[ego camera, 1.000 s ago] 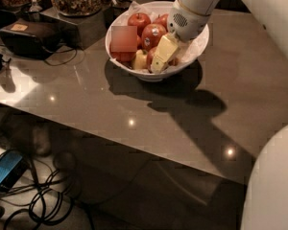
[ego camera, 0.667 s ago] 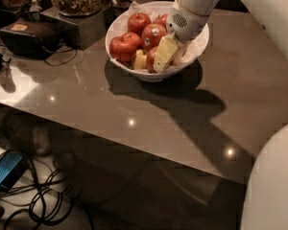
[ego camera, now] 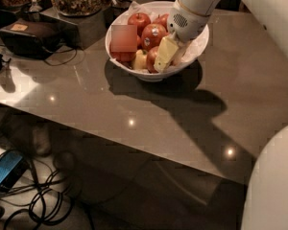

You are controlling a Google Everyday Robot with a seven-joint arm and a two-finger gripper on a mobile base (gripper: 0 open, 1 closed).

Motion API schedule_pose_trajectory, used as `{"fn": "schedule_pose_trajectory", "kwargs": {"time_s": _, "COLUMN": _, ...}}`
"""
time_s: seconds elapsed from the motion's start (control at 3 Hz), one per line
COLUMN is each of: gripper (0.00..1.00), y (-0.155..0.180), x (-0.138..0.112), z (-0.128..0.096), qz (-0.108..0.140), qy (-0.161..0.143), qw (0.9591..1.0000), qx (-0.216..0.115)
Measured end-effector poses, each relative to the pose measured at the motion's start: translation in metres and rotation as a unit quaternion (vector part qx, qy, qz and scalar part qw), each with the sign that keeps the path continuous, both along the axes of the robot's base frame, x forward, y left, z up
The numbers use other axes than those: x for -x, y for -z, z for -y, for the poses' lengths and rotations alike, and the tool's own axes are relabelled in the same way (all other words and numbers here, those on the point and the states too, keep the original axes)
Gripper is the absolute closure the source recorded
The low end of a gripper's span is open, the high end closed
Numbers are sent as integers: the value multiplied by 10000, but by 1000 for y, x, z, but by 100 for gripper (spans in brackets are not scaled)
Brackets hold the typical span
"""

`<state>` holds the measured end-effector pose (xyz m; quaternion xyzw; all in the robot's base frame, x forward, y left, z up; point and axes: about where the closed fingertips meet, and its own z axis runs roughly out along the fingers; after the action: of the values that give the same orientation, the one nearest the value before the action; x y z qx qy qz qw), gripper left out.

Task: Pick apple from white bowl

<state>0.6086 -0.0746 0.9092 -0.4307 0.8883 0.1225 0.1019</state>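
The white bowl (ego camera: 194, 49) stands at the back of the table, with white paper at its far rim. It holds several apples. A glossy red apple (ego camera: 151, 56) with no sticker showing lies at the bowl's front. A red apple with a white sticker (ego camera: 153, 34) sits behind it, another red one (ego camera: 138, 20) lies further back, and a pale yellow-green one (ego camera: 140, 60) is to its left. My gripper (ego camera: 170, 59) reaches down into the bowl from the upper right, right beside the plain red apple and touching its right side.
The brown table (ego camera: 134, 114) runs forward to an edge that slants from the middle left to the lower right. A black device with a cable (ego camera: 31, 35) and dark containers of snacks (ego camera: 77, 1) stand at the back left. Cables and a blue item (ego camera: 5, 169) lie on the floor.
The gripper stays low in the bowl at nearly the same spot. The apples have not visibly moved.
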Motion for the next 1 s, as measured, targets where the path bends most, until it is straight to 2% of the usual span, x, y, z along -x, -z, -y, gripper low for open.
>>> {"fn": "schedule_pose_trajectory", "kwargs": {"time_s": 0.33, "gripper": 100, "y": 0, "x": 0, "z": 0, "qz": 0, "qy": 0, "qw": 10000, "qx": 0}}
{"fn": "schedule_pose_trajectory", "kwargs": {"time_s": 0.67, "gripper": 100, "y": 0, "x": 0, "z": 0, "qz": 1, "qy": 0, "qw": 10000, "qx": -1}}
{"fn": "schedule_pose_trajectory", "kwargs": {"time_s": 1.0, "gripper": 100, "y": -15, "x": -2, "z": 3, "qz": 202, "qy": 95, "qw": 9994, "qx": -259}}
